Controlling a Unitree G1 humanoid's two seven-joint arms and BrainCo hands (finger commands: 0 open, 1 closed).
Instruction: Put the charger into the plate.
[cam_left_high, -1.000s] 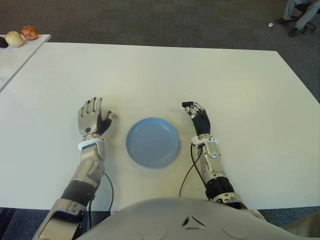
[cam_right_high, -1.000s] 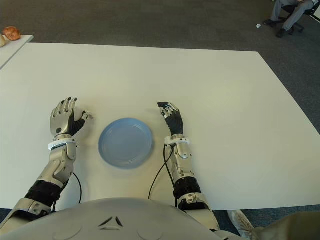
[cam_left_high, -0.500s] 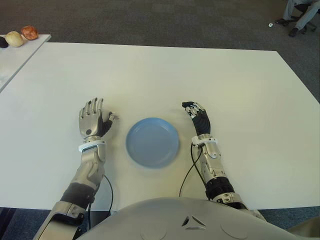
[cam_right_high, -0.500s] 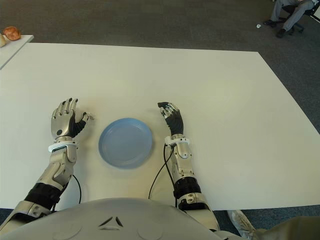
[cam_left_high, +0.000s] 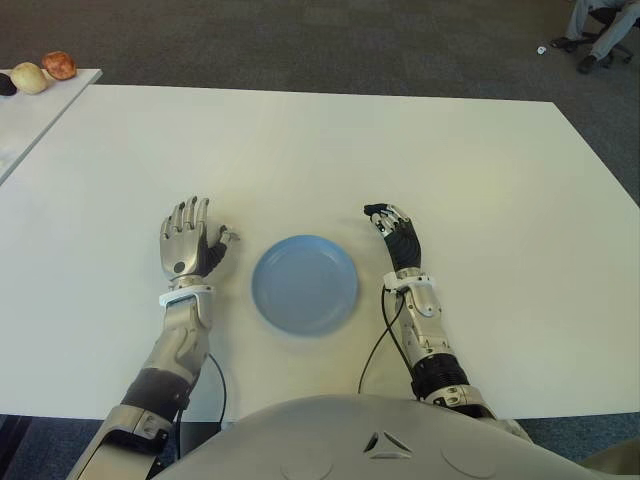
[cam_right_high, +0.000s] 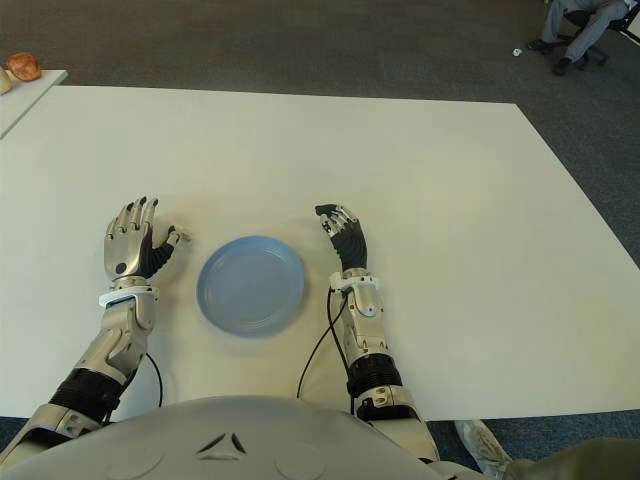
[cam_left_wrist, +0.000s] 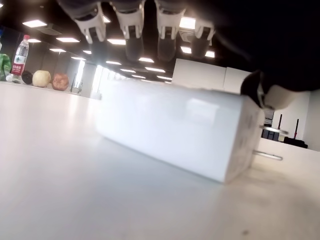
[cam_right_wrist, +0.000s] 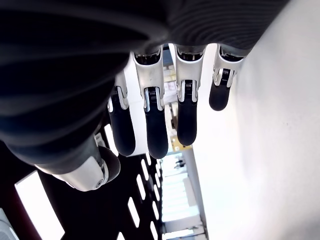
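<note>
A white charger (cam_left_wrist: 175, 132) lies flat on the white table (cam_left_high: 320, 150), its metal prongs sticking out of one end. My left hand (cam_left_high: 187, 238) hovers palm-down over it, left of the blue plate (cam_left_high: 304, 284), and hides it in the eye views. The fingers (cam_left_wrist: 131, 22) stretch out above the charger without closing, and the thumb tip (cam_left_wrist: 272, 92) sits at its prong end. My right hand (cam_left_high: 398, 232) shows just right of the plate, fingers relaxed and holding nothing. The plate has nothing in it.
A second table (cam_left_high: 20, 110) at the far left carries several round fruits (cam_left_high: 44, 70). A seated person's legs (cam_left_high: 598, 28) show at the far right on the dark carpet. Bare white tabletop stretches beyond both hands.
My left hand has slid slightly nearer to me and a little toward the plate. The right hand and the plate have not moved.
</note>
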